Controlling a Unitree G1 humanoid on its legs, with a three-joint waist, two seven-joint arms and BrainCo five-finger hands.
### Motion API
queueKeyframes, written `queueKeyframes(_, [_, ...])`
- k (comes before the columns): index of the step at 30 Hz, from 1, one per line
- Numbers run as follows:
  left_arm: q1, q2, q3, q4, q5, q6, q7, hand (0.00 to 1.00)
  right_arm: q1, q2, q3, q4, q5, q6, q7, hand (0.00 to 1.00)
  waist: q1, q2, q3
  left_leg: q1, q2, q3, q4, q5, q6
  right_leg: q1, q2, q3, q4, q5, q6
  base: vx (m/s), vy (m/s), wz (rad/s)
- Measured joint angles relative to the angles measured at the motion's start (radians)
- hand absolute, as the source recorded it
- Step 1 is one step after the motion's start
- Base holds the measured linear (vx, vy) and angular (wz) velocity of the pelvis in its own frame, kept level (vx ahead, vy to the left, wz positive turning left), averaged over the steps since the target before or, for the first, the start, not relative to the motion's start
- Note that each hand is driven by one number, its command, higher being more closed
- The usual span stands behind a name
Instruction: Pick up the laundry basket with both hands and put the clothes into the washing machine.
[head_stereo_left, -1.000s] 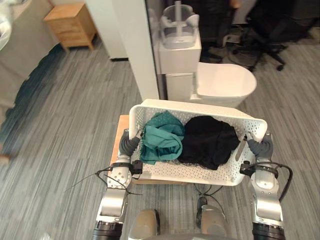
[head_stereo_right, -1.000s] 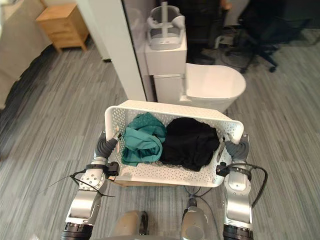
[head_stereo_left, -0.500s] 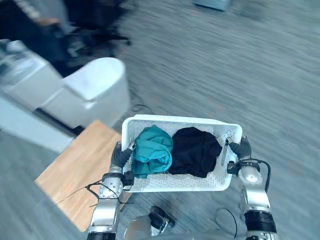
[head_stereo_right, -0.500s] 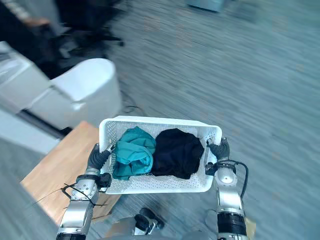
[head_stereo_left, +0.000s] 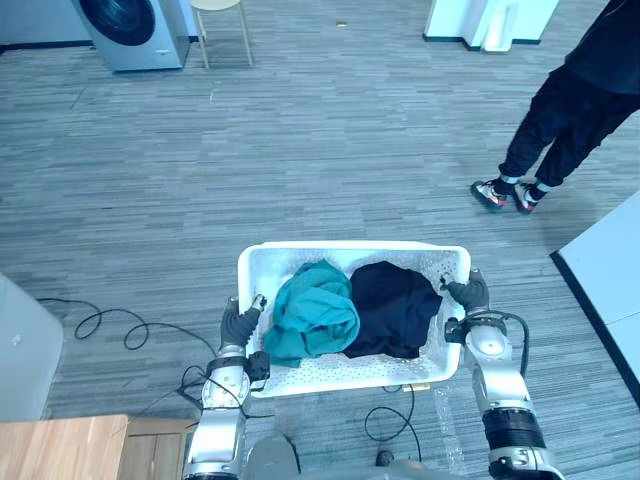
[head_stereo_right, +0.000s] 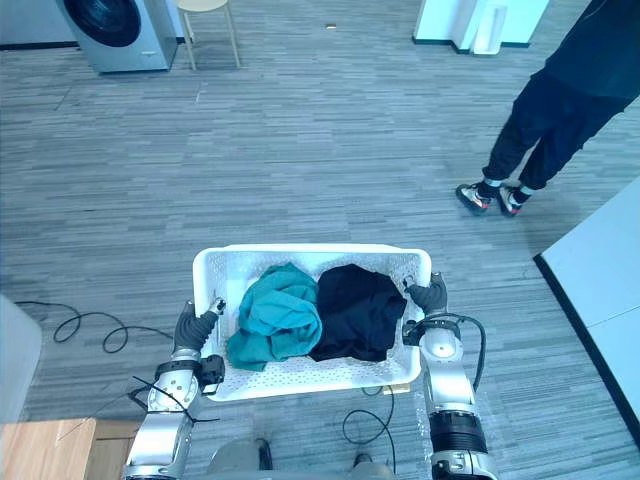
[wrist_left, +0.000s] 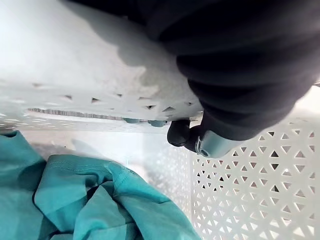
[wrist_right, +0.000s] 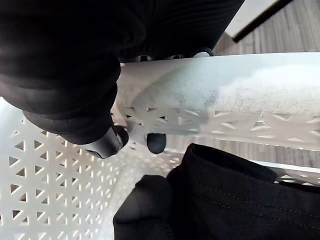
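Observation:
A white perforated laundry basket (head_stereo_left: 350, 247) hangs above the floor in front of me. My left hand (head_stereo_left: 238, 325) is curled round its left end and my right hand (head_stereo_left: 468, 295) round its right end. Inside lie a teal garment (head_stereo_left: 312, 320) on the left and a black garment (head_stereo_left: 392, 308) on the right. In the left wrist view a dark fingertip (wrist_left: 182, 134) hooks under the basket rim above the teal garment (wrist_left: 100, 200). The right wrist view shows fingertips (wrist_right: 156, 142) under the rim (wrist_right: 225, 90) beside the black garment (wrist_right: 225, 200). The washing machine (head_stereo_left: 130, 30) stands far off at the upper left.
A stool (head_stereo_left: 222, 20) stands beside the washing machine. A person in dark trousers (head_stereo_left: 560, 130) stands at the upper right. A white cabinet (head_stereo_left: 610, 270) lies along the right edge and a wooden table (head_stereo_left: 60, 450) at the lower left. Grey floor stretches between me and the machine.
The whole view has swung round: the toilet is gone, the wooden table is down to a lower-left corner, and the washing machine and a person have come in. Both hands still hold the basket.

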Motion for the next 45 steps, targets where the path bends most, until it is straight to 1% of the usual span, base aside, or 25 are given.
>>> queueKeyframes(5, [0.01,0.027,0.031,-0.01,0.001,0.0,0.038,1.0,0.021,0.058,0.023,-0.005,0.036,-0.007,-0.016,1.0,0.011,0.009,0.004,-0.024,0.033,-0.034,0.156,-0.013,0.019,0.085,0.021,-0.016,-0.027,0.005,-0.004,0.07,0.044,0.21])
queueKeyframes(9, [0.048,0.027,0.058,-0.086,-0.001,-0.002,0.046,1.0,0.048,0.06,0.063,-0.111,0.039,-0.012,-0.02,1.0,0.035,0.069,0.023,-0.162,0.135,-0.121,0.53,-0.008,0.028,0.155,0.098,-0.013,-0.047,-0.081,-0.011,0.03,0.002,-0.25])
queueKeyframes(11, [0.039,0.022,0.058,-0.088,-0.002,-0.002,0.05,1.0,0.05,0.064,0.062,-0.126,0.045,-0.014,-0.04,1.0,0.028,0.053,0.024,-0.246,0.123,-0.142,0.593,0.057,-0.006,0.153,0.091,0.013,-0.063,-0.087,-0.028,0.09,0.051,0.19])
queueKeyframes(15, [0.029,-0.01,0.058,-0.083,-0.002,0.0,0.053,1.0,0.002,0.046,0.061,-0.104,0.051,-0.014,-0.062,1.0,0.04,0.04,0.033,-0.291,0.006,-0.161,0.158,0.032,-0.043,0.127,0.033,0.045,-0.072,-0.109,-0.001,0.13,0.082,0.01])
queueKeyframes(16, [0.028,-0.014,0.059,-0.083,-0.002,0.0,0.054,1.0,-0.006,0.045,0.061,-0.102,0.053,-0.015,-0.063,1.0,0.049,0.051,0.033,-0.282,0.001,-0.158,0.131,0.064,-0.045,0.126,0.033,0.06,-0.06,-0.124,0.006,0.23,0.192,-0.54])
queueKeyframes(17, [0.031,-0.006,0.065,-0.081,-0.002,0.001,0.057,1.0,-0.005,0.054,0.066,-0.084,0.055,-0.014,-0.066,1.0,0.071,0.029,0.031,-0.257,-0.02,-0.143,0.16,0.05,-0.018,0.128,0.017,0.095,-0.014,-0.171,-0.002,0.32,0.133,-0.32])
queueKeyframes(19, [0.03,0.017,0.08,-0.08,-0.001,0.004,0.059,1.0,-0.003,0.075,0.08,-0.078,0.056,-0.016,-0.067,1.0,0.069,0.005,0.021,-0.259,-0.024,-0.151,0.228,-0.024,0.017,0.033,0.048,0.107,0.327,-0.224,0.063,0.43,0.071,-0.06])
queueKeyframes(20, [0.03,0.034,0.089,-0.08,-0.002,0.003,0.058,1.0,-0.009,0.09,0.082,-0.068,0.055,-0.023,-0.067,1.0,0.078,-0.01,0.028,-0.235,-0.024,-0.144,0.271,-0.06,0.032,-0.047,0.043,0.095,0.561,-0.208,0.215,0.43,0.044,0.08])
queueKeyframes(22, [0.03,0.06,0.097,-0.08,-0.001,0.009,0.057,1.0,-0.021,0.117,0.079,-0.01,0.056,-0.027,-0.067,1.0,0.086,-0.02,0.027,-0.182,-0.013,-0.152,0.325,-0.127,0.054,-0.121,0.03,0.035,0.791,-0.044,0.201,0.5,0.024,0.1])
queueKeyframes(23, [0.034,0.083,0.101,-0.08,0.003,0.018,0.06,1.0,-0.021,0.131,0.079,0.022,0.056,-0.027,-0.066,1.0,0.087,-0.014,0.033,-0.117,-0.007,-0.158,0.293,-0.147,0.049,-0.147,0.016,0.009,0.887,0.093,0.208,0.49,-0.024,0.05])
queueKeyframes(24, [0.035,0.097,0.103,-0.08,0.004,0.021,0.063,1.0,-0.021,0.14,0.079,0.023,0.056,-0.027,-0.065,1.0,0.087,-0.017,0.036,-0.082,-0.006,-0.157,0.265,-0.15,0.046,-0.172,0.006,0.005,0.938,0.064,0.205,0.48,-0.073,0.01])
queueKeyframes(25, [0.034,0.101,0.106,-0.08,0.004,0.022,0.073,1.0,-0.021,0.147,0.08,0.023,0.056,-0.027,-0.062,1.0,0.086,-0.019,0.036,-0.012,-0.007,-0.15,0.196,-0.151,0.044,-0.236,-0.014,-0.01,0.987,-0.036,0.181,0.47,-0.103,-0.07])
queueKeyframes(26, [0.034,0.096,0.103,-0.083,0.004,0.021,0.074,1.0,-0.022,0.138,0.08,0.017,0.056,-0.031,-0.06,1.0,0.079,-0.009,0.037,0.056,-0.006,-0.147,0.124,-0.151,0.037,-0.307,-0.046,-0.049,0.939,-0.119,0.1,0.46,-0.1,-0.06])
queueKeyframes(28, [0.027,0.093,0.092,-0.085,0.003,0.019,0.069,1.0,-0.021,0.123,0.08,-0.002,0.056,-0.031,-0.057,1.0,0.057,0.008,0.034,0.103,0.009,-0.149,0.078,-0.158,0.01,-0.393,-0.085,-0.082,0.781,-0.146,0.039,0.43,-0.116,0.22])
queueKeyframes(29, [0.003,0.083,0.088,-0.084,0.001,0.019,0.051,1.0,-0.021,0.091,0.076,-0.016,0.058,-0.032,-0.057,1.0,0.037,0.021,0.038,0.133,0.023,-0.171,0.076,-0.193,-0.013,-0.46,-0.124,-0.082,0.539,-0.111,0.015,0.63,-0.231,0.54])
queueKeyframes(31, [-0.02,0.08,0.084,-0.065,0.005,0.02,0.043,1.0,0.005,0.092,0.065,-0.038,0.064,-0.03,-0.058,1.0,0.005,0.017,0.037,0.194,0.04,-0.21,0.072,-0.245,-0.052,-0.453,-0.157,-0.068,0.208,-0.02,0.038,0.65,-0.296,0.66])
queueKeyframes(32, [-0.028,0.079,0.085,-0.043,0.011,0.021,0.045,1.0,0.034,0.099,0.065,-0.058,0.063,-0.027,-0.058,1.0,0.002,0.021,0.04,0.256,0.062,-0.224,0.051,-0.277,-0.073,-0.443,-0.149,-0.047,0.171,-0.01,0.072,0.72,-0.438,0.68])
queueKeyframes(34, [-0.025,0.069,0.078,-0.021,0.034,0.023,0.045,1.0,0.107,0.111,0.07,-0.099,0.063,-0.023,-0.058,1.0,-0.005,0.027,0.011,0.386,0.137,-0.271,0.007,-0.296,-0.08,-0.429,-0.048,0.038,0.317,0.031,0.094,0.77,-0.493,0.8])
queueKeyframes(35, [-0.025,0.055,0.064,-0.019,0.038,0.023,0.041,1.0,0.126,0.101,0.062,-0.118,0.063,-0.022,-0.06,1.0,-0.028,0.062,-0.01,0.333,0.2,-0.347,0.142,-0.256,-0.035,-0.43,0.022,0.04,0.411,0.033,0.093,0.76,-0.528,0.64])
queueKeyframes(36, [-0.023,0.031,0.063,-0.01,0.036,0.023,0.036,1.0,0.123,0.082,0.061,-0.13,0.064,-0.021,-0.059,1.0,-0.024,0.114,-0.026,0.229,0.26,-0.385,0.352,-0.134,0.033,-0.415,0.083,-0.011,0.444,-0.021,0.05,0.74,-0.529,0.33])
queueKeyframes(37, [-0.022,0.024,0.066,-0.009,0.035,0.023,0.034,1.0,0.119,0.079,0.061,-0.135,0.064,-0.015,-0.06,1.0,-0.019,0.132,-0.028,0.171,0.287,-0.391,0.45,-0.018,0.056,-0.396,0.112,-0.024,0.445,-0.032,0.029,0.71,-0.461,-0.22])
queueKeyframes(38, [-0.022,0.023,0.076,0.001,0.034,0.023,0.03,1.0,0.117,0.084,0.063,-0.137,0.064,-0.003,-0.063,1.0,-0.01,0.143,-0.028,0.078,0.344,-0.37,0.588,0.282,0.113,-0.329,0.155,-0.033,0.401,-0.049,-0.001,0.84,-0.43,-0.35])
queueKeyframes(40, [-0.02,0.021,0.06,0.018,0.027,0.023,0.03,1.0,0.115,0.075,0.064,-0.138,0.064,0.006,-0.088,1.0,0.01,0.141,-0.024,-0.066,0.338,-0.358,0.866,0.207,0.103,-0.194,0.194,-0.023,0.285,-0.054,-0.027,0.78,-0.343,-0.26])
queueKeyframes(41, [-0.019,0.021,0.056,0.018,0.024,0.023,0.03,1.0,0.115,0.075,0.062,-0.138,0.063,0.007,-0.109,1.0,0.013,0.12,-0.009,-0.129,0.29,-0.326,0.964,0.124,0.118,-0.079,0.195,-0.02,0.193,-0.05,-0.041,0.71,-0.225,0.07])
queueKeyframes(45, [-0.036,0.017,0.058,0.018,0.023,0.02,0.03,1.0,0.077,0.07,0.062,-0.147,0.059,0.005,-0.123,1.0,0.043,0.074,0.018,-0.308,0.114,-0.16,0.738,-0.034,0.09,0.154,0.164,-0.017,0.014,-0.061,-0.067,0.71,-0.1,0.04])
